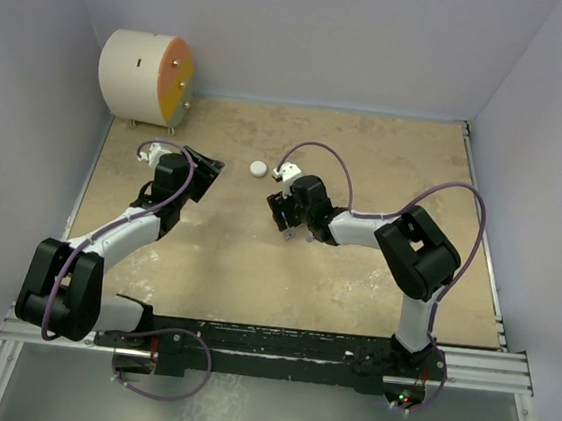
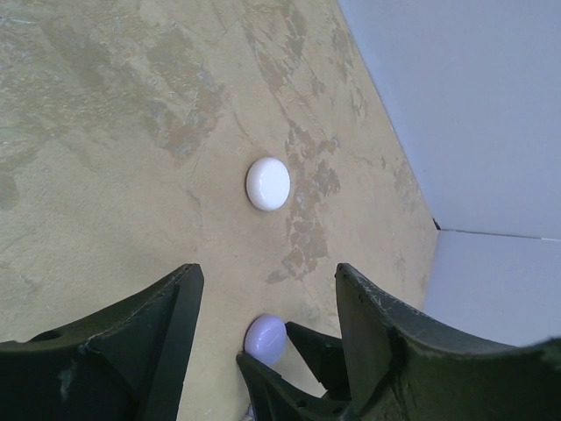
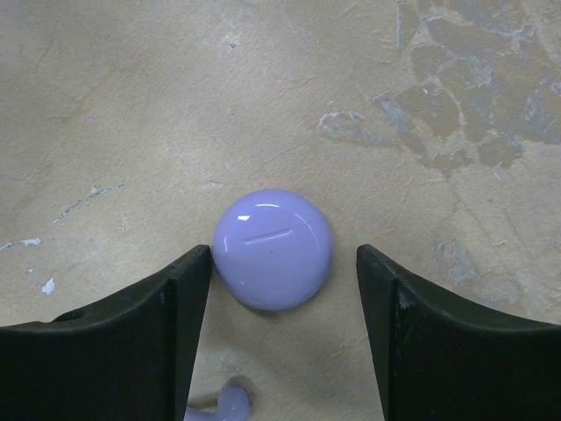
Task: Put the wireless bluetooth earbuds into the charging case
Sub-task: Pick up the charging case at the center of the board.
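Over on the right wrist cam, I've got the right gripper [image 3: 282,254] spread wide, with the lilac case half [image 3: 272,249] sitting on the table [image 3: 131,105] between its fingers. The finger on the left of that view is right up against the disc's rim, and I can't tell if it's actually touching. The other finger is clearly apart from it, so the gripper isn't clamping the disc. The disc lies dome side up with a thin slit line on top, so its inside is hidden from me. Just below it, at the bottom edge of that view, one lilac earbud [image 3: 221,409] lies on the table, outside the case and partly cut off by the frame. The white case half [image 1: 257,168] is a separate disc, also dome up, lying further back on the table and apart from the lilac one. The left gripper [image 2: 269,270] is wide open too, with no object between its fingers. On its cam the white disc sits out past the fingertips, and the lilac one shows lower down with the right gripper's dark fingers beside it. From the top cam the lilac half is hidden under the right gripper. Back left corner has the big white drum [image 1: 144,78] with the orange face, lying on its side.
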Controlling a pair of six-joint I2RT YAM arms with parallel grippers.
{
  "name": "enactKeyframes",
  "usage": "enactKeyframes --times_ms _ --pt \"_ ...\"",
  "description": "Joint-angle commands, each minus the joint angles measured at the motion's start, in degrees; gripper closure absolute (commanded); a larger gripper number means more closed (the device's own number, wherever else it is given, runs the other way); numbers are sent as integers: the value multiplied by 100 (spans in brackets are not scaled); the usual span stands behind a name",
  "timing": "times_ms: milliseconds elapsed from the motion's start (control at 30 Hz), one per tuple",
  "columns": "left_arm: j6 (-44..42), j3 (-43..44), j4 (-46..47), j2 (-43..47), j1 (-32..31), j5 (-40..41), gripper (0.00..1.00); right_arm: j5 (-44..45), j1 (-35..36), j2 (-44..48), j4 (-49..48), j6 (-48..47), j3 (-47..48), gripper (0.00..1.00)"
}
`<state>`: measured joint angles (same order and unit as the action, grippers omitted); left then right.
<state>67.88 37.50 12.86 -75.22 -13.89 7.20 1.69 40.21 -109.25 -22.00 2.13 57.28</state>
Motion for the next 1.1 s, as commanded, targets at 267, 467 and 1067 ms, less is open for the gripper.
enactKeyframes --times_ms 267,467,1067 --pt "-39 -25 335 16 35 -131 39 212 -3 -109 -106 -90 148 55" --pt "-13 -39 739 -240 29 -775 42 253 -3 340 -611 -81 -175 80" --pt "628 -784 2826 -665 -844 -949 45 -1539 -4 943 -3383 -219 -1121 100"
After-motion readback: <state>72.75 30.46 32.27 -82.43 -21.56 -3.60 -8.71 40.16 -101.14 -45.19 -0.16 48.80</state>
